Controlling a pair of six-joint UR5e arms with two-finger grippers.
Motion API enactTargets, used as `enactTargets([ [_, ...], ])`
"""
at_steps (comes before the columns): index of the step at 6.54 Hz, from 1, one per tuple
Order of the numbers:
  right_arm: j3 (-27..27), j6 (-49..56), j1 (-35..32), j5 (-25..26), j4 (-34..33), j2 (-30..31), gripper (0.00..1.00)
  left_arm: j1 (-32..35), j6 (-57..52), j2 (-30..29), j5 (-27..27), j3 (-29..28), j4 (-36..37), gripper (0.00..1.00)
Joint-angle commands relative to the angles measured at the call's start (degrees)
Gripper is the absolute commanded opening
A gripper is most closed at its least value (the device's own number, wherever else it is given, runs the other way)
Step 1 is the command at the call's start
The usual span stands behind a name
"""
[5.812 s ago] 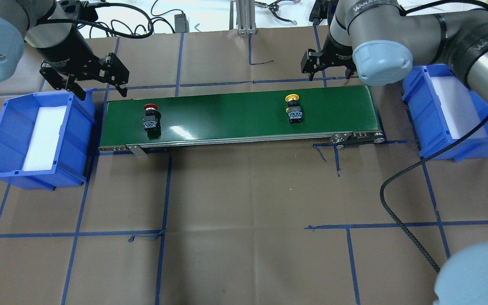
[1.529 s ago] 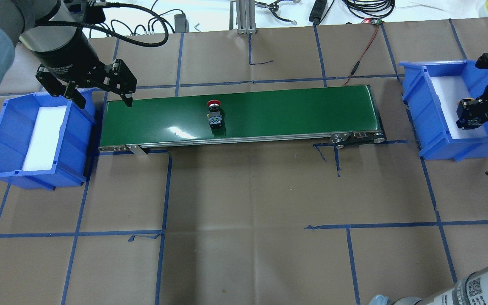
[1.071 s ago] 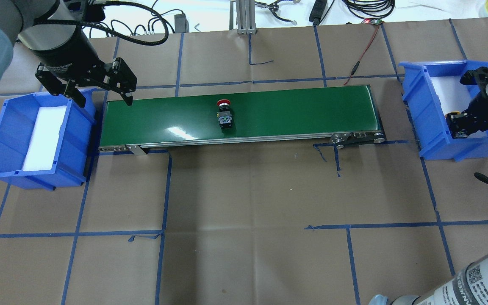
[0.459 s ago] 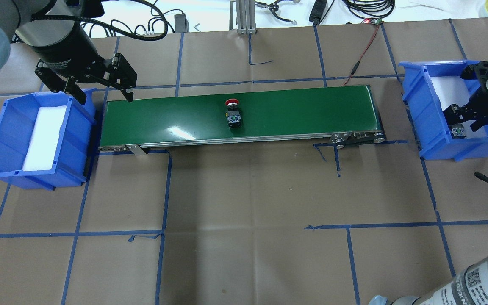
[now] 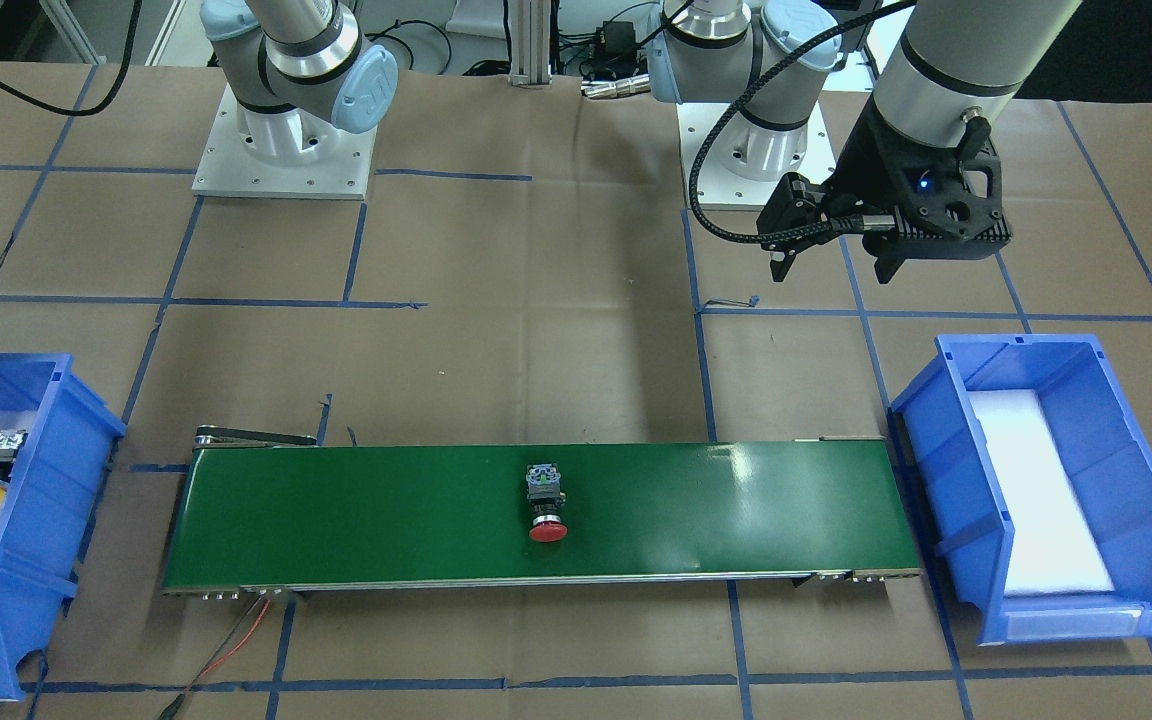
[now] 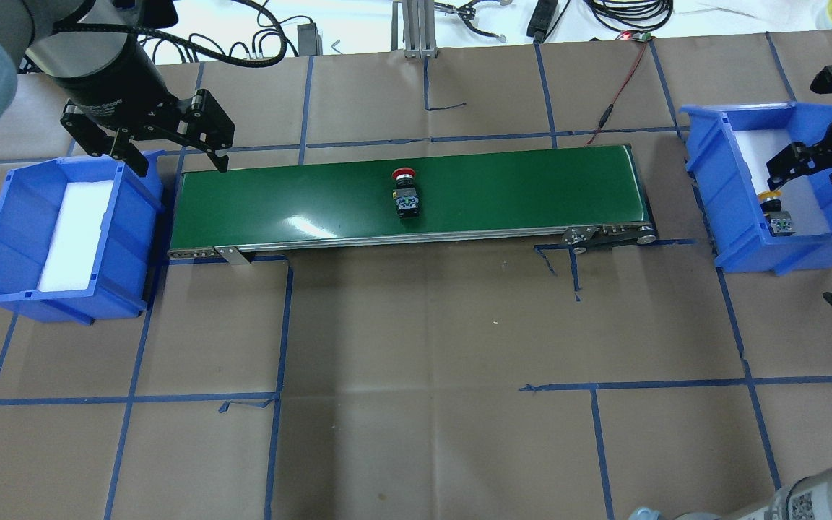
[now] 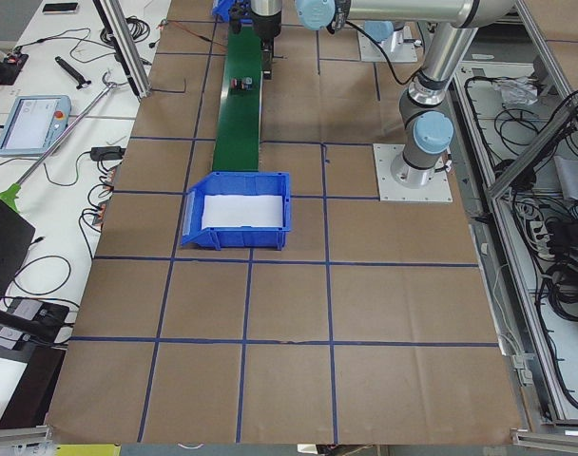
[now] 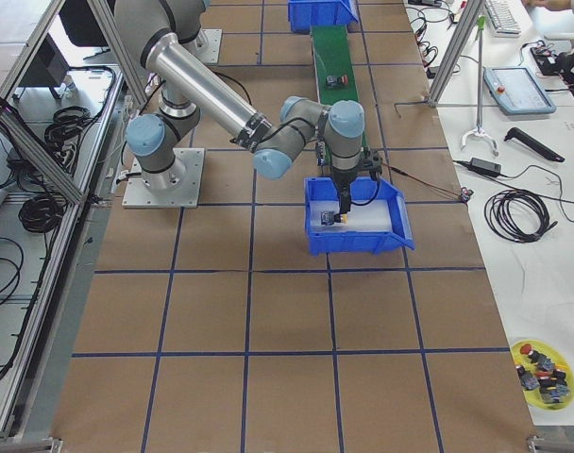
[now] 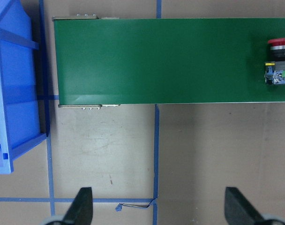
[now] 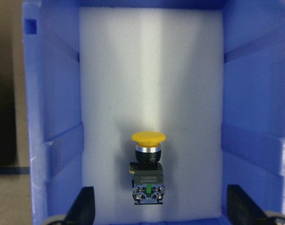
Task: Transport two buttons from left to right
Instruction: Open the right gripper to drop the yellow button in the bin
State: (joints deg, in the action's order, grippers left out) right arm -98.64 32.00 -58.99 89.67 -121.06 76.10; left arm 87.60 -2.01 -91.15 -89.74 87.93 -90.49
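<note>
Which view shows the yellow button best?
Right wrist-mounted: the yellow button lies large and unblocked on the bin's white pad. Overhead and front-facing show it small beside the bin wall; exterior right, a speck; the left views, not at all.

Bare green conveyor belt [image 6: 531, 188] lay all round the red-capped black button [image 6: 406, 195]; blue plastic bin walls [image 10: 58, 117] flanked the yellow-capped black button [image 10: 148, 173], white foam [image 10: 152, 70] between.
</note>
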Motion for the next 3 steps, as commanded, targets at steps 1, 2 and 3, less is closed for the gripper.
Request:
enactTargets([
  [1,2.2,-1.0,-0.2,-0.5,3.8,5.4,1.00,-0.1,-0.2,-0.3,0.0,-0.1,0.3,1.00],
  [2,2.7,-1.1,-2.0,-2.1,3.9,5.9,1.00,-0.1,-0.4,-0.4,0.0,0.0,0.3,1.00],
  [3,3.3,-3.2,-5.8,-3.3,4.9,5.9,1.00,-0.1,-0.4,0.2,0.1,0.0,0.3,1.00],
])
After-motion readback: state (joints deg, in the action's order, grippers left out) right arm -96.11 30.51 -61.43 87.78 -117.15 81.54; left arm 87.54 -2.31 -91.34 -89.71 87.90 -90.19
